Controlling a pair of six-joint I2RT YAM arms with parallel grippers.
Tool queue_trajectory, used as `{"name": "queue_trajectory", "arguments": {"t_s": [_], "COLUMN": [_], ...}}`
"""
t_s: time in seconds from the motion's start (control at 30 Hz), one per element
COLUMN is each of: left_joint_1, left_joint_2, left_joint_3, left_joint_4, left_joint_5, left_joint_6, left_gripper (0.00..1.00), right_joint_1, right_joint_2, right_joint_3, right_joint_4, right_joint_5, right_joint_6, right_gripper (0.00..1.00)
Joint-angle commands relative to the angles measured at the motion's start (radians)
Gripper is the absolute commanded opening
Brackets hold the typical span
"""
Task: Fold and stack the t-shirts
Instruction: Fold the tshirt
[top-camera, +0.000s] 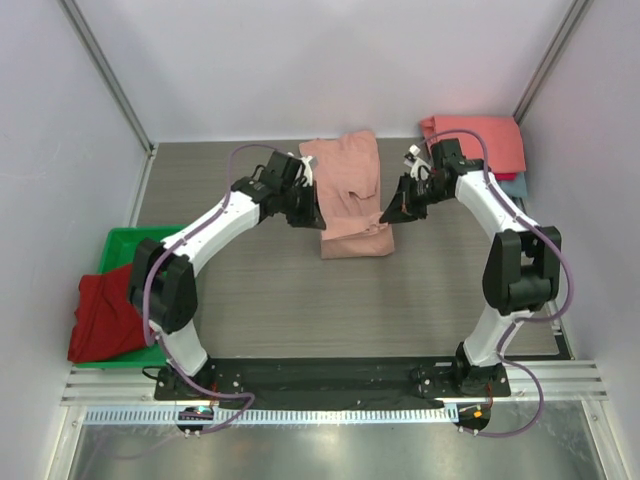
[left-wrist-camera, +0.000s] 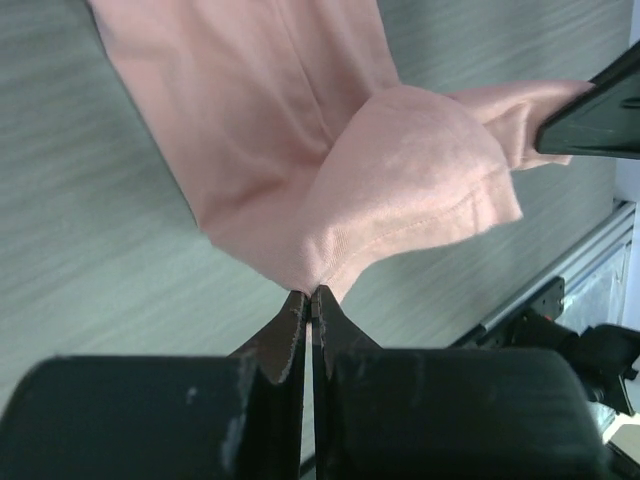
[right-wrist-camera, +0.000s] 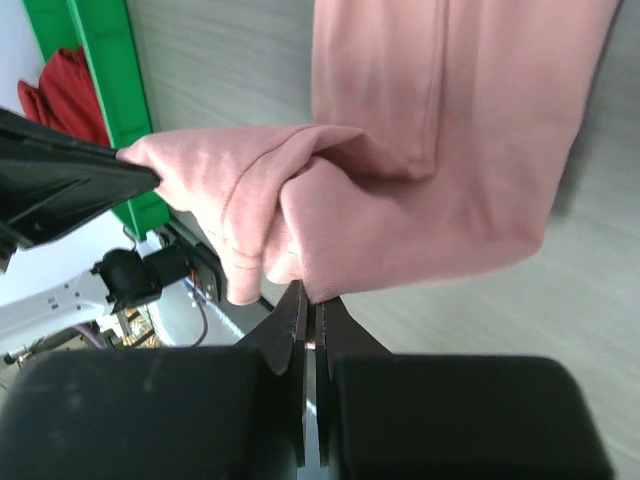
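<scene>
Dusty-pink cotton t-shirt (top-camera: 348, 190): lies at the centre of the grey wood-grain worktop (top-camera: 260, 300) as a long, narrow, partly folded strip running from 12 o'clock to 6 o'clock. Its 6 o'clock end is bunched and puckered between the two grippers.

Left gripper (left-wrist-camera: 310, 295): clenched on the hem at the strip's 7 o'clock corner, with cloth pinched between the fingertips.

Right gripper (right-wrist-camera: 312, 297): clenched on the hem at the 5 o'clock corner, with a fold of fabric gathered above its tips.

Coral-red folded t-shirt (top-camera: 478, 140): at the worktop's 1 o'clock corner, resting on a blue-grey t-shirt (top-camera: 512, 184) of which only an edge shows.

Dark red crumpled t-shirt (top-camera: 105, 315): at 8 o'clock, draped over the green plastic tray (top-camera: 125, 240) and hanging past its edge.
</scene>
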Motion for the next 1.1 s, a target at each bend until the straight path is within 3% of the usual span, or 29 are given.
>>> {"name": "queue_trajectory", "arguments": {"t_s": [0.0,0.47,0.8,0.9,0.93,1.03,1.07], "left_joint_1": [0.005,0.025,0.043,0.048,0.046,0.046,0.046], "left_joint_2": [0.072,0.235,0.387,0.417,0.422,0.401,0.369], "left_joint_3": [0.089,0.178,0.341,0.365,0.370,0.373,0.365], "left_joint_4": [0.042,0.088,0.090,0.091,0.093,0.088,0.082], "left_joint_5": [-0.004,-0.073,-0.177,-0.241,-0.263,-0.353,-0.376], "left_joint_6": [0.037,0.074,0.166,0.183,0.184,0.187,0.189], "left_gripper": [0.00,0.00,0.00,0.08,0.11,0.32,0.42], "right_joint_1": [-0.011,-0.018,-0.024,-0.023,-0.024,-0.026,-0.029], "right_joint_2": [0.069,0.336,0.546,0.601,0.605,0.582,0.542], "right_joint_3": [0.105,0.296,0.562,0.608,0.613,0.630,0.623], "right_joint_4": [0.050,0.084,0.088,0.103,0.110,0.119,0.117], "right_joint_5": [0.007,0.007,0.036,0.025,0.027,0.037,0.045], "right_joint_6": [-0.004,-0.010,-0.030,-0.024,-0.024,-0.053,-0.084], "right_gripper": [0.01,0.01,0.02,0.18,0.30,0.48,0.50]}}
